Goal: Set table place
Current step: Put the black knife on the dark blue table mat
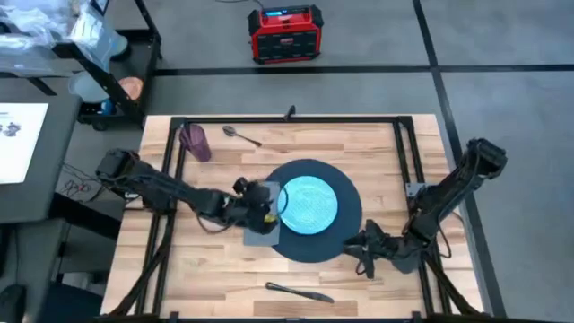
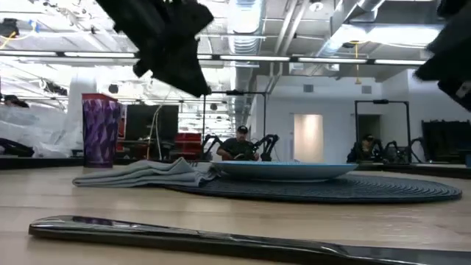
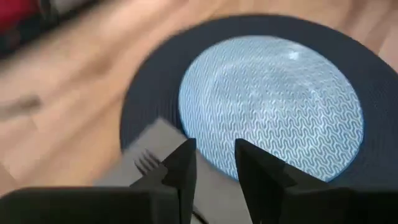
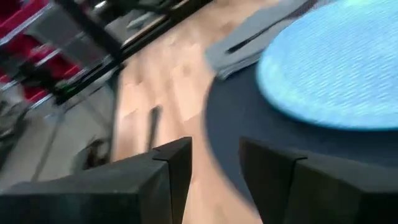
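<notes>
1. The large round dark navy mat [image 1: 345,224] lies at frame centre on the light wood tabletop [image 1: 377,144].
2. The left gripper [image 1: 269,205], fingers spread and empty, should release the fork [image 3: 147,163] squarely on the grey napkin [image 1: 260,235].
3. The right gripper [image 1: 357,249], fingers spread, should reach the knife [image 1: 299,292] in the lower frame.

overhead cam straight down, low cam level at tabletop, both wrist cams near plate [image 3: 270,106]

Purple cup [image 1: 195,142], spoon [image 1: 240,135], perhaps a knife [image 1: 299,292].
</notes>
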Controlling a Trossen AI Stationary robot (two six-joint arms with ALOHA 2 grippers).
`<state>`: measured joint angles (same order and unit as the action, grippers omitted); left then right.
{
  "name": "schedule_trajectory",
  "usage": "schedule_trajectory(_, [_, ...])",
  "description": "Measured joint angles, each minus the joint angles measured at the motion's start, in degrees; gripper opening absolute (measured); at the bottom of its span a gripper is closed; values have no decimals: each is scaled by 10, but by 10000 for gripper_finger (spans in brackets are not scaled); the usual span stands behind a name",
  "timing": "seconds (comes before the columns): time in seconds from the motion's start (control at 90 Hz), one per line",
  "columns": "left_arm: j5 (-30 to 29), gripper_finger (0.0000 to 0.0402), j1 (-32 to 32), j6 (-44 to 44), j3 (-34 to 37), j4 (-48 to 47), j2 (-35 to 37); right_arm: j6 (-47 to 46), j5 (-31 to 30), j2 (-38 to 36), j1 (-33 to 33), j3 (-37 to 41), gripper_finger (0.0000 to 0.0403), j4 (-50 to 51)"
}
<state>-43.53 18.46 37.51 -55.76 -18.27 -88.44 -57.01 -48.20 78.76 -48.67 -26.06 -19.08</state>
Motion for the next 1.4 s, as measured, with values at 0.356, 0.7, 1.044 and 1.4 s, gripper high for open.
schedule_trajectory(0.356, [139,93,63,-186,233,596,-1,70,38,95,100,0,118,-163])
schedule_trajectory(0.7, [193,93,78,-224,313,783,0,281,271,140,281,-107,118,-200])
schedule_trajectory(1.044, [142,93,73,-250,419,889,40,339,397,144,449,-224,118,13])
schedule_trajectory(1.4, [65,93,40,-270,515,888,161,365,440,143,537,-229,118,20])
